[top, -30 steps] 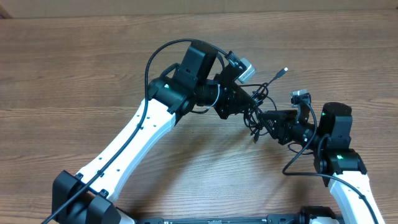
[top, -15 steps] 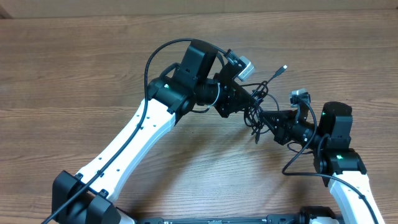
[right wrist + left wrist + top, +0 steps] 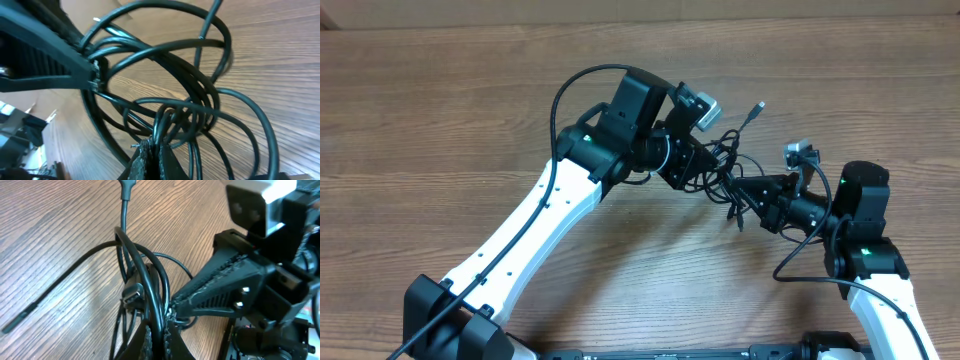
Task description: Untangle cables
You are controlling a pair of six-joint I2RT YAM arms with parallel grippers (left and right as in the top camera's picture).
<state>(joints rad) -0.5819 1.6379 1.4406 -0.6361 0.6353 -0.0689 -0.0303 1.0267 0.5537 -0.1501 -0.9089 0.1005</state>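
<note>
Barely begun, judging by the knot. Holds the cables (image 3: 728,165) bunched over the table (image 3: 440,100), between the two arms, right of the middle in the overhead view. Grips one side of the bundle in the left gripper (image 3: 160,340), jaws clenched on strands running up between the pads. Grips the other side in the right gripper (image 3: 151,157), jaws likewise pressed tight on a strand at the foot of the loops. Shows, from the right wrist, many loops crossing and threading through one another, none drawn free. Leaves one plug end (image 3: 758,106) sticking out toward the far edge, and a second plug (image 3: 131,296) caught inside the tangle. Left to do, by this reading: drawing the loops apart, freeing each cord, laying all out separately.
</note>
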